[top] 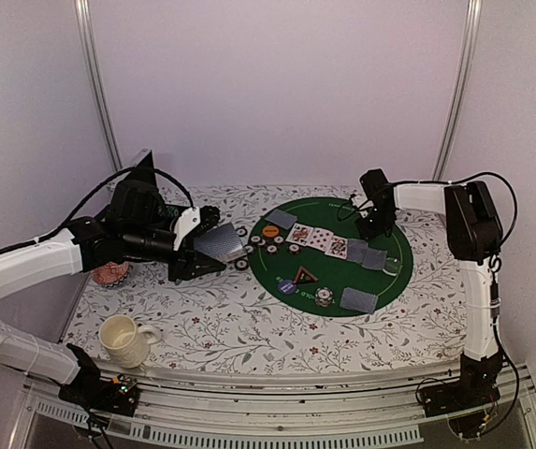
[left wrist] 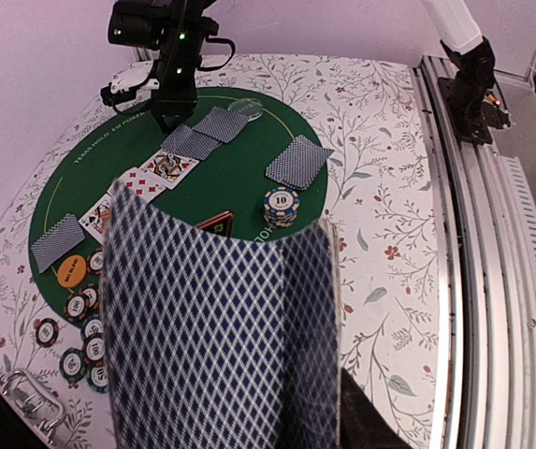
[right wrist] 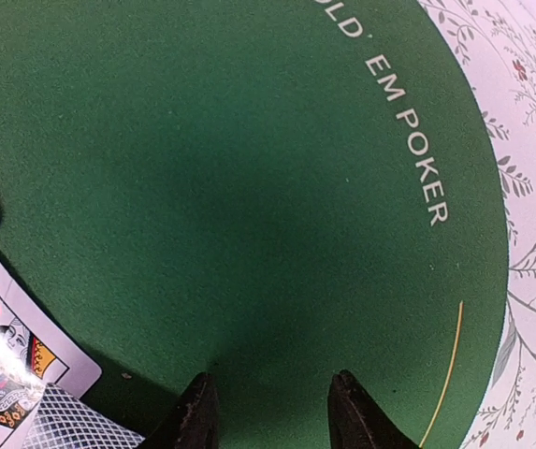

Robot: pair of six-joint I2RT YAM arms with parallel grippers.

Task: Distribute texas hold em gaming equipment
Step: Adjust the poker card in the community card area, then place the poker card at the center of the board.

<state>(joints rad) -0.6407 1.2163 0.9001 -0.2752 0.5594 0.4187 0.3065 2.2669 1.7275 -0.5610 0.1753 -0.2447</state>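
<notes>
Cards (left wrist: pixel 216 337) in left pincer (top: pixel 210 253)

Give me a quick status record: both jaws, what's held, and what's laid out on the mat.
left jaws: shut on blue-backed cards, held left of the green mat
right jaws: apart, nothing between them, low over the mat's far-right part
face-up cards: row across the mat's middle
chip stack: on the mat, near its front edge
loose chips: clustered at the mat's left edge
orange button: on the mat, left side
</notes>
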